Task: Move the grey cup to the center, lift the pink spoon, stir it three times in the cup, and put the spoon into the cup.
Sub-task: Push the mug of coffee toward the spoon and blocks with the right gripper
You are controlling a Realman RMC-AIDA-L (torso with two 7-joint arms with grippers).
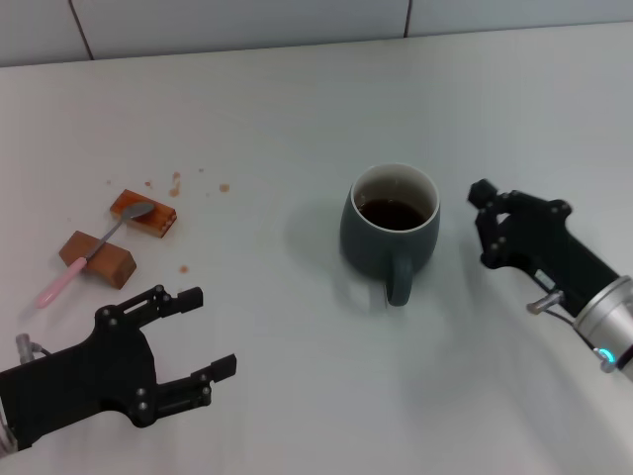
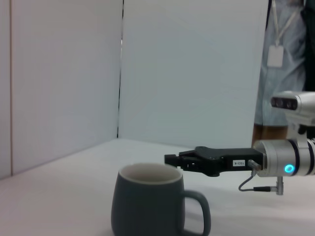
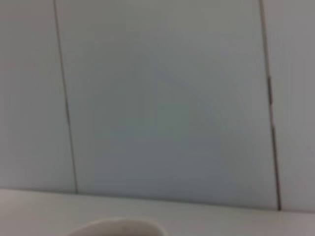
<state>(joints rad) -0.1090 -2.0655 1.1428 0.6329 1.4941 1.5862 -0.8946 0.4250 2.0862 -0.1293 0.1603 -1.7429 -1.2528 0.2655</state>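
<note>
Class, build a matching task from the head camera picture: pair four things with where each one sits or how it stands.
Things:
1. grey cup
2. pink spoon
3. left claw
4. right claw

Places or states:
A. resting across two brown blocks
B. beside the cup, on its right
C. mid-table, holding dark liquid
D. fingers spread open, near the table's front left

Pairs: 1-C, 2-A, 3-D, 4-B

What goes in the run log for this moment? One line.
grey cup: centre, upright | pink spoon: across brown blocks | left gripper: open, empty | right gripper: beside cup
</note>
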